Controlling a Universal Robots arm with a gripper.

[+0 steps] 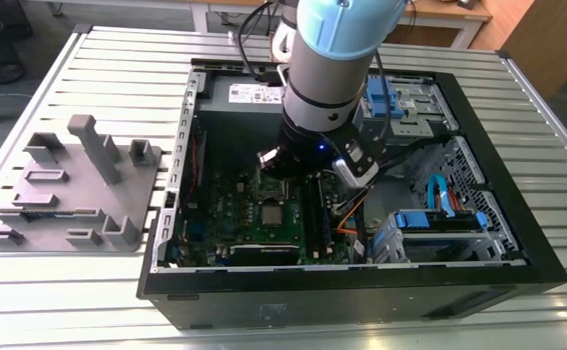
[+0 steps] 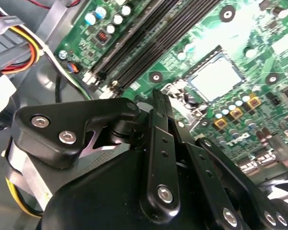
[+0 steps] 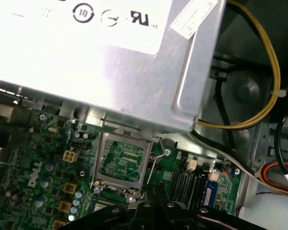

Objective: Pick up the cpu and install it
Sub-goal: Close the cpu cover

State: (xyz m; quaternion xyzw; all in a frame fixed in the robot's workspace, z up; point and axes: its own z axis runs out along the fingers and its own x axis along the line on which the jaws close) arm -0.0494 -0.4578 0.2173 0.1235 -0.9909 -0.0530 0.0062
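Reaching down into the open computer case (image 1: 546, 259) on the slatted surface (image 1: 69, 299), the arm carries its fingers (image 2: 159, 120) low over the motherboard (image 2: 261, 28). In both wrist views they look pressed together tip to tip with nothing between them. The cpu (image 2: 215, 78) is not in their grasp: it lies flat in its socket on the board, shiny top up, so by my reading it is already seated. From the fingertips it sits ahead and a little to one side, near but not touching, rather than straight beneath. Being square, it offers no long axis to line up on. In the first wrist view the hinged socket plate (image 3: 122, 163) stands tipped open beside the socket. Its wire lever (image 3: 153, 158) is raised just beyond the fingertips, so the chip looks unclamped.
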